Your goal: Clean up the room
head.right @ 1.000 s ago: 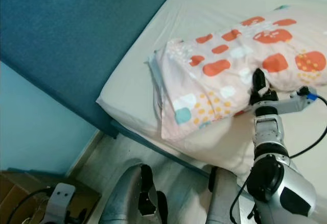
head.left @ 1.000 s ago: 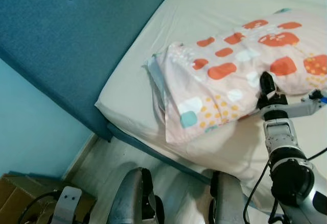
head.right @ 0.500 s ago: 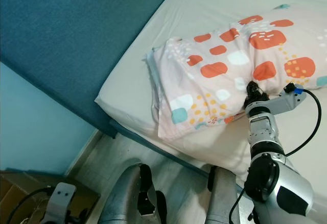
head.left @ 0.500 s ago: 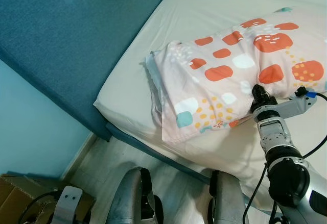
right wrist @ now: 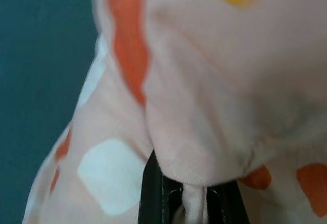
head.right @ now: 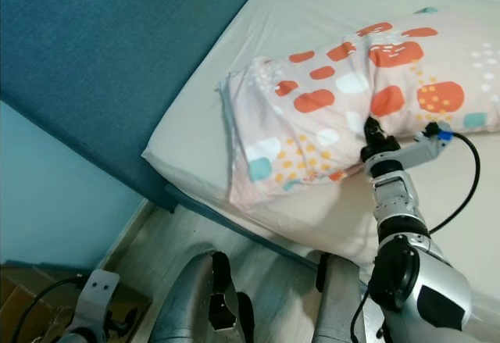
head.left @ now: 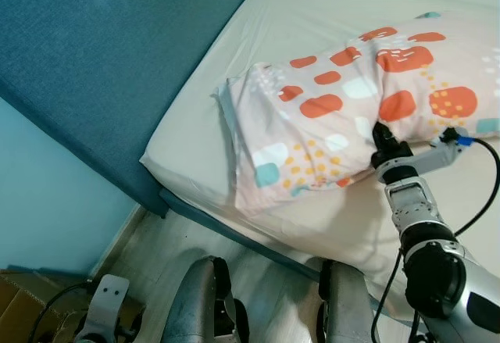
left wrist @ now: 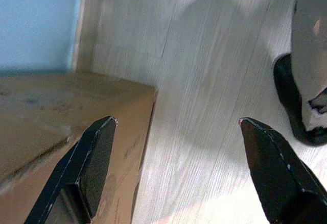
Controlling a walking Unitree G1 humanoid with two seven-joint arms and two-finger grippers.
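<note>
Jaws of the right gripper are pinched shut on a fold of the pillow, along its edge facing the robot; the silver right arm reaches up to it over the bed. From the left eye, the pillow, pale pink with orange, white and teal patches, lies across the cream sheet, its near corner close to the mattress edge and well apart from the blue headboard that stands to the pillow's left. Below the pillow's near corner, past the mattress edge, is pale wooden floor, and a cardboard box sits beside the light blue wall.

From the right eye, the same layout appears: the pillow lies on the bed with the right gripper clamped at its lower edge.

From the left wrist, the left gripper hangs over the floor with its jaws spread wide and nothing between them, the cardboard box just beside one finger.

From the right wrist, pillow fabric bulges over the black fingers, a pinch of cloth caught between them, headboard blue beyond the pillow
</note>
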